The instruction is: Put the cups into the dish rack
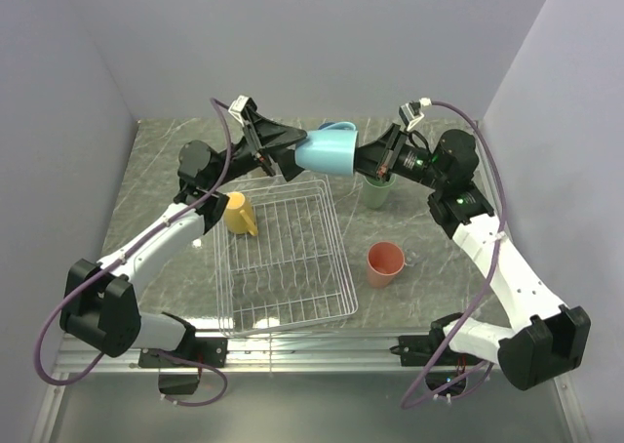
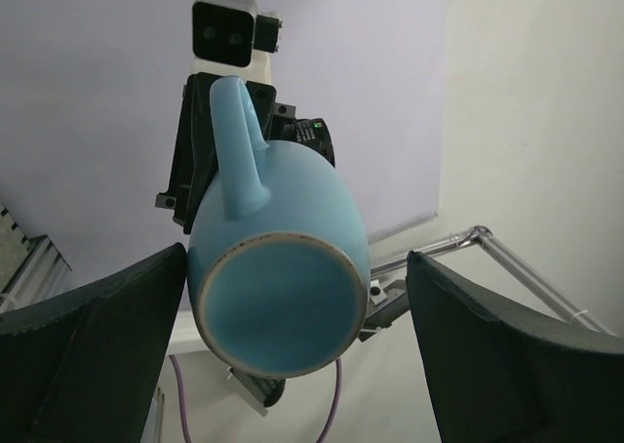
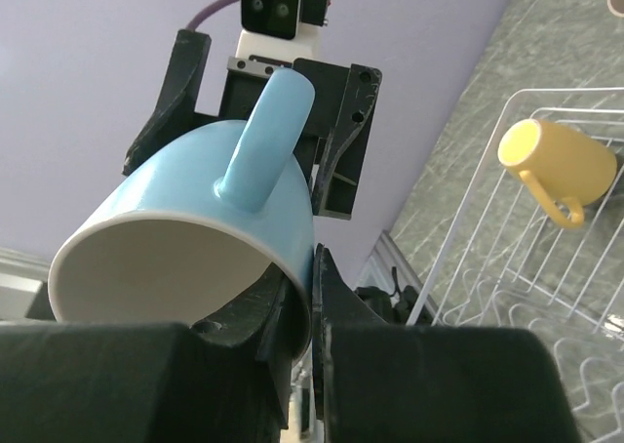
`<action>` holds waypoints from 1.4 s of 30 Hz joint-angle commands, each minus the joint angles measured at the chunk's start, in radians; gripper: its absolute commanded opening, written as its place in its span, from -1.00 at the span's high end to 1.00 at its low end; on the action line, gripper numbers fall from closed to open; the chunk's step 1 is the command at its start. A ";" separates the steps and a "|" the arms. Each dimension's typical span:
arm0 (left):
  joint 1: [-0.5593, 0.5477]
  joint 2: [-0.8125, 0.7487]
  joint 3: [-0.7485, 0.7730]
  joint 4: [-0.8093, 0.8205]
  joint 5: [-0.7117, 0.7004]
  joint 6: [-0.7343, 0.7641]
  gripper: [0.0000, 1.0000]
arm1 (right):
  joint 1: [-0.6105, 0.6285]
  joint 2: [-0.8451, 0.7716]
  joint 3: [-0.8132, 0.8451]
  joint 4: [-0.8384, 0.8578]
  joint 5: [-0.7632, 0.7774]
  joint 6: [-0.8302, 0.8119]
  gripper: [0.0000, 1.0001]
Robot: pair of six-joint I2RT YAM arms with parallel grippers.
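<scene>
Cups in view number 5. Leftmost, the left gripper (image 1: 292,158) has its jaws wide apart on either side of the light-blue mug's (image 1: 327,152) base. The yellow mug (image 1: 237,213) stands upside down at the dish rack's (image 1: 292,324) left edge, with open grid to its right. The matte light-blue mug hangs sideways above the rack's far edge, handle up. The right gripper (image 1: 363,160) is clamped on its rim. Right of the rack, a green cup (image 1: 378,193) and a salmon-pink cup (image 1: 384,264) stand upright and apart on the table (image 1: 409,302).
</scene>
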State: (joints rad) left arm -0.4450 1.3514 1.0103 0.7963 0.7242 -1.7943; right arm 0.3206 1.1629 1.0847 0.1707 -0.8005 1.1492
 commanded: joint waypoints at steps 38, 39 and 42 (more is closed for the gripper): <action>0.017 -0.015 0.246 -0.498 0.092 0.397 0.99 | -0.159 -0.186 0.150 -0.667 0.386 -0.425 -0.60; 0.043 -0.009 0.263 -0.531 0.096 0.417 0.99 | -0.161 -0.199 0.152 -0.727 0.462 -0.442 -0.60; 0.084 0.028 0.364 -0.749 0.095 0.551 0.99 | -0.175 -0.252 0.097 -0.743 0.484 -0.454 -0.61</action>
State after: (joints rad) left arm -0.3985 1.3731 1.2472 0.2035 0.8074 -1.3827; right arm 0.1555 0.9668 1.1889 -0.4698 -0.4202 0.7647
